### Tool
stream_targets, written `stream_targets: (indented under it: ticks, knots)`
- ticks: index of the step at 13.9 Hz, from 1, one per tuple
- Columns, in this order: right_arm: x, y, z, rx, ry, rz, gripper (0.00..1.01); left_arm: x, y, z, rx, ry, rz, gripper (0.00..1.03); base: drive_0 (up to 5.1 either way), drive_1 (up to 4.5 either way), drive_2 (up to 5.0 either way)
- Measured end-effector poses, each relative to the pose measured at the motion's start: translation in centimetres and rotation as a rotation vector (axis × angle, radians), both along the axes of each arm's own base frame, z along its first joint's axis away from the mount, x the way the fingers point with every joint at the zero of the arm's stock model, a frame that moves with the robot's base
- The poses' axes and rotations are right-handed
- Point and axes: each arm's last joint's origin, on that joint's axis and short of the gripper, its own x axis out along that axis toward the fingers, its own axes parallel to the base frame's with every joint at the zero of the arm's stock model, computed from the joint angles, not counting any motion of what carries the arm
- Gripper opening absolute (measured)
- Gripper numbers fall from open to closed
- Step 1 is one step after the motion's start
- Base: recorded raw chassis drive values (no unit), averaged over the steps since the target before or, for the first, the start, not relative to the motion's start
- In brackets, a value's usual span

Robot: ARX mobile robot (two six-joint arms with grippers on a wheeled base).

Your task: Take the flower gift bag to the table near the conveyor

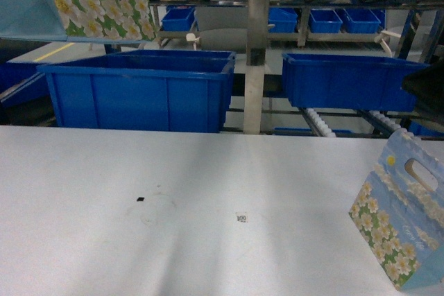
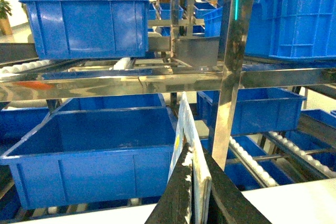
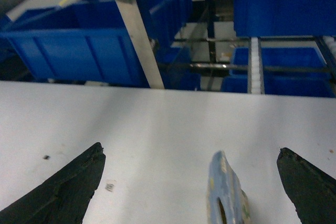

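Observation:
One flower gift bag (image 1: 97, 1), blue with white daisies, hangs high at the far left above the blue bins. My left gripper (image 2: 193, 182) is shut on its top edge (image 2: 181, 129). A second flower gift bag (image 1: 402, 220) stands upright on the white table (image 1: 173, 185) at the right. My right gripper (image 3: 191, 150) is open wide, and that bag's handle end (image 3: 227, 195) rises between its fingers without touching them. The conveyor (image 1: 319, 121), steel rails with white rollers, runs just behind the table's far edge.
Two large blue bins (image 1: 139, 91) (image 1: 347, 81) sit on the conveyor lanes behind the table. A steel upright (image 1: 255, 53) stands between them, with smaller blue bins (image 1: 326, 20) on the rack above. A small square marker (image 1: 241, 218) and a black speck (image 1: 140, 199) lie on the tabletop.

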Motion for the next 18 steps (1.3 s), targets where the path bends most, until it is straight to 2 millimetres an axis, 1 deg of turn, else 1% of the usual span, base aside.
stream_targets:
  ticks: [1,3,4,5,6,7,8,11,12,13,15,18]
  knots:
    - [-0.8,0.0,2.1,0.042,-0.050,0.016,0.98,0.0,0.0,0.0,0.000,0.000,0.000,0.02,0.0,0.00,0.0]
    - [-1.8,-0.4,7.6,0.103,-0.251,0.047,0.98,0.0,0.0,0.0,0.000,0.000,0.000,0.02,0.0,0.00,0.0]
    - [-1.9,-0.6,8.2,0.114,-0.267,0.041,0.98,0.1,0.0,0.0,0.001,-0.012,-0.001,0.02,0.0,0.00,0.0]
    - [-1.6,-0.6,7.3,0.121,-0.221,0.037,0.98,1.4,0.1,-0.1,0.014,-0.046,-0.004,0.02,0.0,0.00,0.0]
    - [-1.6,-0.6,6.8,0.125,-0.200,0.036,0.98,3.4,0.7,-1.6,0.023,-0.013,0.009,0.02,0.0,0.00,0.0]
    - [-1.6,-0.6,6.8,0.128,-0.207,0.035,0.98,5.1,1.4,-4.3,0.014,0.067,0.014,0.02,0.0,0.00,0.0]
    - [-1.6,-0.6,6.9,0.128,-0.207,0.035,0.98,6.1,1.8,-6.2,-0.010,0.089,0.009,0.02,0.0,0.00,0.0]
    - [-1.6,-0.6,6.9,0.128,-0.206,0.036,0.98,7.3,1.5,-7.4,-0.098,0.040,0.000,0.02,0.0,0.00,0.0]
    - [-1.6,-0.6,6.9,0.128,-0.207,0.036,0.98,7.6,1.2,-8.4,-0.103,0.051,-0.005,0.02,0.0,0.00,0.0]
    - [-1.6,-0.6,6.9,0.129,-0.206,0.036,0.98,7.9,1.0,-10.1,-0.097,0.080,-0.008,0.02,0.0,0.00,0.0]
    - [-1.6,-0.6,6.9,0.128,-0.206,0.036,0.98,8.6,1.6,-12.5,-0.090,0.115,0.023,0.02,0.0,0.00,0.0]
    - [-1.6,-0.6,6.9,0.128,-0.206,0.036,0.98,9.1,2.6,-15.0,-0.086,0.147,0.056,0.02,0.0,0.00,0.0]
